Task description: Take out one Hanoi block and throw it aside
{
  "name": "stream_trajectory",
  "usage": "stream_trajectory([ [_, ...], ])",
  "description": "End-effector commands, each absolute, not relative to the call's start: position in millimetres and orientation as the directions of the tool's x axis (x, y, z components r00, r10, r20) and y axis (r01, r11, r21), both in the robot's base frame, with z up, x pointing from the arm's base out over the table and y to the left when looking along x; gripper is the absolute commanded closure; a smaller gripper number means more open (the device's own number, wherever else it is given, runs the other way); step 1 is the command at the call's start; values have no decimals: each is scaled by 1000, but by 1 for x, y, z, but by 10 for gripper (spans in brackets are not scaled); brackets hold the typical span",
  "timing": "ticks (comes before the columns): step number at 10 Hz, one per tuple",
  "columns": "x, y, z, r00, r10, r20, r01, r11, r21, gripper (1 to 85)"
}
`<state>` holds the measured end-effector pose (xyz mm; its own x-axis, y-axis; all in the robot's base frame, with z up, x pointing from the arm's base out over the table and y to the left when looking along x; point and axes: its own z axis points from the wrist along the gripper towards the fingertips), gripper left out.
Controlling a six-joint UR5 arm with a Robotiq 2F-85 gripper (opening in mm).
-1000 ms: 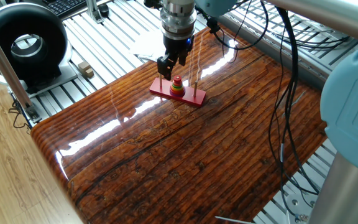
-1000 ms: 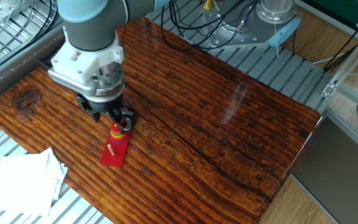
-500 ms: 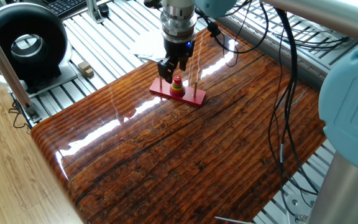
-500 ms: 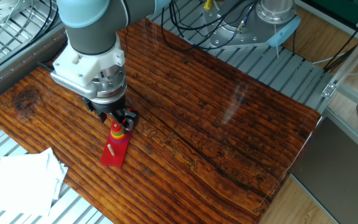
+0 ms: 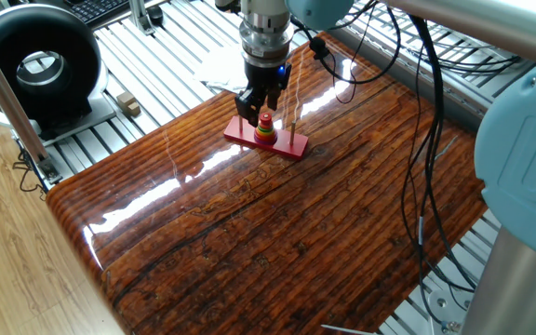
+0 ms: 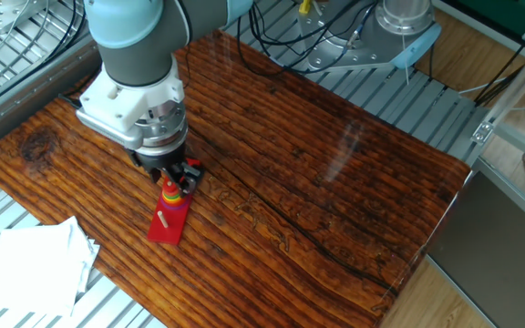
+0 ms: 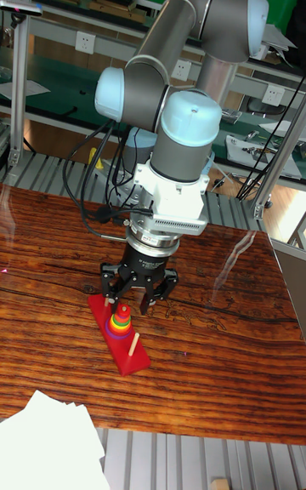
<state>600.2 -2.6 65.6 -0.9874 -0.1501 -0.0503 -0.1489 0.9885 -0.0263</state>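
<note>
The Hanoi block (image 5: 265,118) (image 6: 172,186) (image 7: 120,310) is a small red ring. It tops a stack of wider yellow and green discs on one peg of the flat red base (image 5: 287,143) (image 6: 166,223) (image 7: 127,345). My gripper (image 5: 261,102) (image 6: 175,173) (image 7: 133,293) hangs open just above the stack with nothing between its fingers. In the tall fixed view the stack sits close to the left finger (image 7: 107,284). The two other thin pegs stand bare.
White paper sheets (image 6: 35,260) (image 5: 217,65) (image 7: 42,447) lie off the table's edge near the base. A black round device (image 5: 40,65) and a small wooden block (image 5: 127,102) sit on the slatted frame. Cables (image 5: 426,140) hang over the table's far side.
The gripper has shifted slightly sideways and lower, so it now hangs closer over the disc stack. The stack and base have not moved.
</note>
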Motion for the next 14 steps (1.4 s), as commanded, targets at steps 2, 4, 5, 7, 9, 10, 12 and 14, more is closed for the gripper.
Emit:
stream_trajectory([
  [2, 604, -5, 62, -989, -134, -60, -133, 991, -27, 367],
  [4, 605, -8, 61, -989, -135, -60, -133, 990, -38, 377],
  [5, 605, -9, 62, -990, -130, -60, -128, 991, -38, 397],
  [7, 605, -6, 65, -989, -128, -68, -127, 992, -28, 417],
  [9, 606, -8, 64, -990, -125, -68, -123, 992, -28, 440],
  [10, 606, -9, 65, -990, -125, -67, -123, 992, -29, 443],
  [12, 605, -8, 65, -990, -126, -68, -125, 992, -25, 447],
  [14, 603, -8, 66, -990, -125, -64, -123, 992, -23, 453],
])
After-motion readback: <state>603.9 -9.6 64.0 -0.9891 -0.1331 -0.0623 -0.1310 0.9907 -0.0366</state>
